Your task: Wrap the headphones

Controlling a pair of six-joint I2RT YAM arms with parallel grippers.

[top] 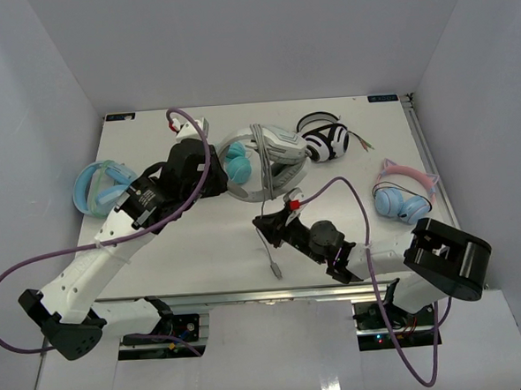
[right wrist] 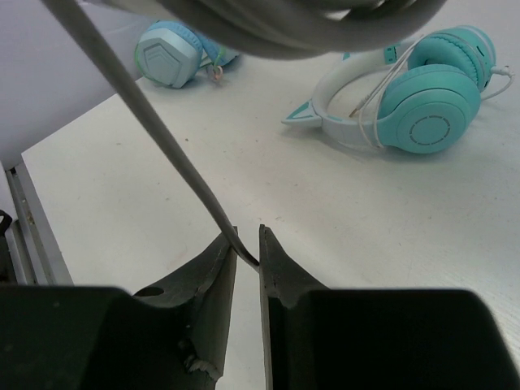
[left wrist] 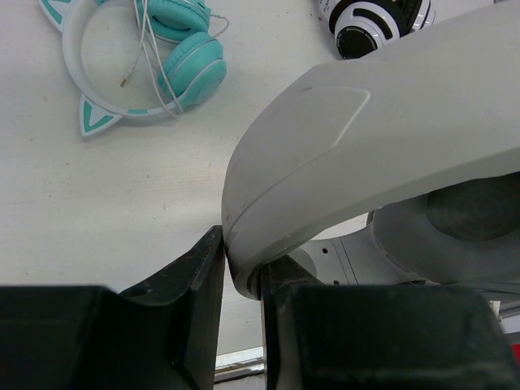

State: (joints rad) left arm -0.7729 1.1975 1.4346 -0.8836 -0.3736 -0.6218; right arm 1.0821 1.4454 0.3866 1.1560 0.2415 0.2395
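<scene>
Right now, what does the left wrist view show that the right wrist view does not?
Only left wrist: the left claw shut on the headband of the light grey over-ear headphones, and black-and-white striped headphones. Only right wrist: the right claw part open around the thin grey cable, and pale blue padded headphones. Both: teal cat-ear headphones with a white band.
</scene>
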